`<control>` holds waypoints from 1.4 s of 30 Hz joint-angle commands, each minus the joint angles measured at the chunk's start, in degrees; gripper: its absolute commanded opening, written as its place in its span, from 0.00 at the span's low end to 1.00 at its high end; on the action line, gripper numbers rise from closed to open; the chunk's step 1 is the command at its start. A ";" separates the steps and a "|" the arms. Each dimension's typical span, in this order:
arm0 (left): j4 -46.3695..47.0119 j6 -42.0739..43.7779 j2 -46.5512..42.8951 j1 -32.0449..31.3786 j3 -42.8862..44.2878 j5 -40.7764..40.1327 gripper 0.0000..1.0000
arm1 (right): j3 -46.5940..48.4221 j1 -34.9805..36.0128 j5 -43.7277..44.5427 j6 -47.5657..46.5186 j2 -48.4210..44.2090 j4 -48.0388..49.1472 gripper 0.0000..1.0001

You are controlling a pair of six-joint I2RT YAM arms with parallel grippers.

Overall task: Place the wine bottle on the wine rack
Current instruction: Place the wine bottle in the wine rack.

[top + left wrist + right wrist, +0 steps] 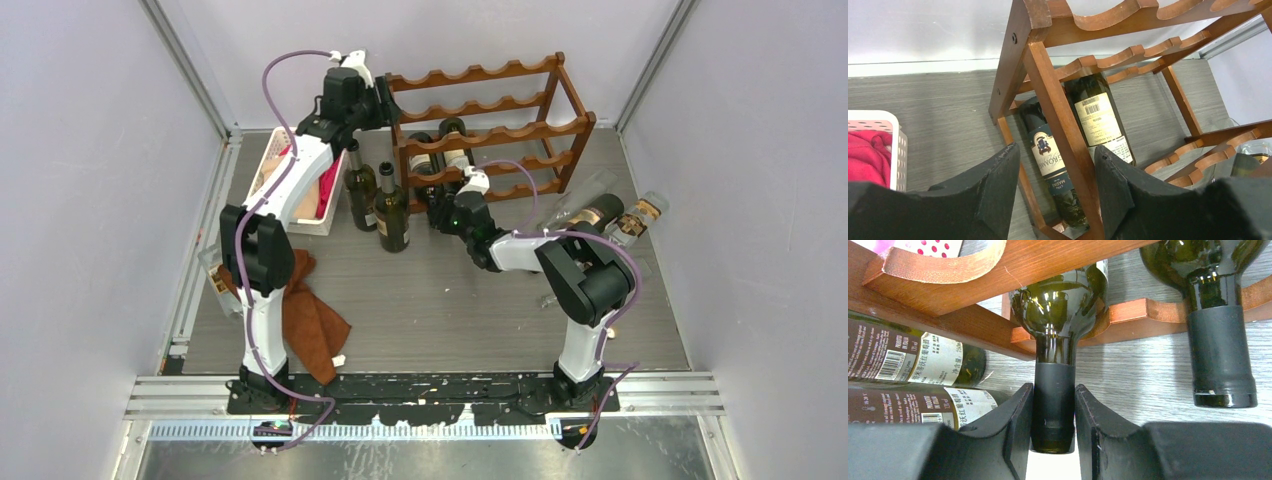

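**Right gripper clamped on the bottle neck; left gripper astride the rack's corner post**

The right gripper (1054,390) held the wine bottle (1055,300) by its neck. Both fingers (1008,425) pressed against the dark capsule, one on each side, with the mouth of the bottle just short of the palm. Ahead of the fingertips the bottle ran away from the gripper into the wine rack (480,72). Its shoulder sat in a scallop of the front rail (1148,315), on a low tier close to the table (450,300). To the gripper's right in its own camera, a second bottle (1220,355) lay in the next scallop, its neck pointing back toward the wrist and touched by nothing. To the gripper's left were two labelled bottles (908,360). Both stood upright.

The left gripper (1055,152) was spread wide at the rack's near corner. The upright post (1060,125) rose between its fingers, right up against the right finger, with a gap only on the left. Beyond the post and below the fingertips, both racked bottles showed label-up. Off to that gripper's left sat a white basket (875,117) with red fabric in it.
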 commanded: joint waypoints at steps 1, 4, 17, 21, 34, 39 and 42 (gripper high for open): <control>0.40 1.98 -0.52 0.08 3.15 0.75 0.56 | -1.75 0.97 1.69 -2.87 -0.56 3.42 0.04; 0.48 1.75 -0.04 0.08 3.35 1.14 0.55 | -1.78 1.57 2.26 -3.48 -0.91 4.32 0.04; 0.43 2.25 -0.66 0.08 2.51 2.07 0.49 | -1.99 3.58 4.25 -2.87 1.08 3.53 0.03; 0.52 2.39 -1.11 0.08 1.69 2.41 0.48 | -1.78 3.57 5.22 -4.17 1.74 6.14 0.03; 1.05 2.74 -1.34 0.17 0.97 3.41 0.47 | 0.41 2.30 5.46 -7.17 5.59 8.83 0.03; 1.05 3.04 -1.57 0.17 0.63 3.57 0.46 | 0.77 1.84 4.81 -7.66 5.64 10.25 0.03; 1.26 3.13 -1.49 0.26 0.87 3.75 0.46 | 1.82 1.24 4.70 -8.03 6.30 10.43 0.03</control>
